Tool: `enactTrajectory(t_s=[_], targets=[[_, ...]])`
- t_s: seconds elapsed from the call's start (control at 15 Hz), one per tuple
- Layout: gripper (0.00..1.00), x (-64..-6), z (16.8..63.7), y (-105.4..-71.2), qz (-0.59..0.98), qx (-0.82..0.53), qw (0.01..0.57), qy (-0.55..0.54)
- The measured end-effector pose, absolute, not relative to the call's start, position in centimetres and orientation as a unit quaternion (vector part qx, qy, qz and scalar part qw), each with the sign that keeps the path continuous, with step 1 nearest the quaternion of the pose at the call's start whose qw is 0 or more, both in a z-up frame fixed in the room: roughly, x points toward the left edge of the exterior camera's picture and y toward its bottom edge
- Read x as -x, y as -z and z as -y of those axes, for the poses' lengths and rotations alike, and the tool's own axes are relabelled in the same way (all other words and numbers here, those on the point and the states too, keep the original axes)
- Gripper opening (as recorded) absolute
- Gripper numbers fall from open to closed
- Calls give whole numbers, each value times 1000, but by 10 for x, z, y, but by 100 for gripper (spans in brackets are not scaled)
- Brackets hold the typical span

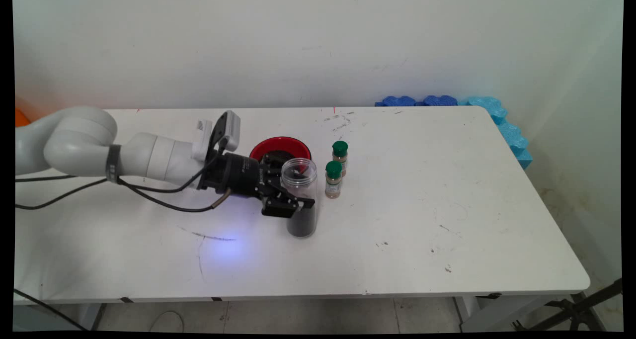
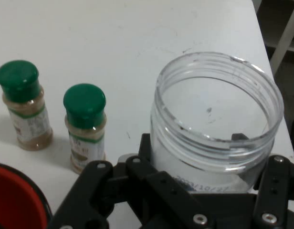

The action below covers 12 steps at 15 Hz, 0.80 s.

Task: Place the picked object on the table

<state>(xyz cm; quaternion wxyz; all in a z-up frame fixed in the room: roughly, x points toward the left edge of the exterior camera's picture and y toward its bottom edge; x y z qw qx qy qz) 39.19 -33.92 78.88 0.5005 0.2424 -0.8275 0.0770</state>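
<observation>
- The table (image 1: 447, 239) lies bare across its right half and along the near edge; blue foam (image 1: 497, 118) lines the far right corner by the wall.
- The things crowd the middle: a red bowl (image 1: 279, 146) at the back, two green-capped spice bottles (image 1: 333, 179) (image 1: 340, 156) just to its right, one behind the other.
- The arm (image 1: 149, 157) reaches in low from the left — nearly level over the table, cables trailing beneath it.
- The gripper (image 1: 293, 192) is clamped on a clear open jar (image 1: 299, 197), one finger on each side of its wall, below the rim.
- The jar stands upright on the table just in front of the bowl and just left of the nearer bottle — dark stuff fills its lower part.
- In the hand view the jar (image 2: 217, 124) has no lid, and the bottles (image 2: 85, 125) (image 2: 23, 104) stand apart from it at left.
</observation>
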Motion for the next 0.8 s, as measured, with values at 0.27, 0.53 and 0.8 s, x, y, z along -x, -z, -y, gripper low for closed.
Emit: enactTrajectory(t_s=[0.27, 0.53, 0.8], targets=[[0, -391, 338, -778, 828, -243, 500, -78], [0, -391, 337, -771, 826, -245, 502, -80], [100, -392, 337, -769, 823, -246, 505, -81]])
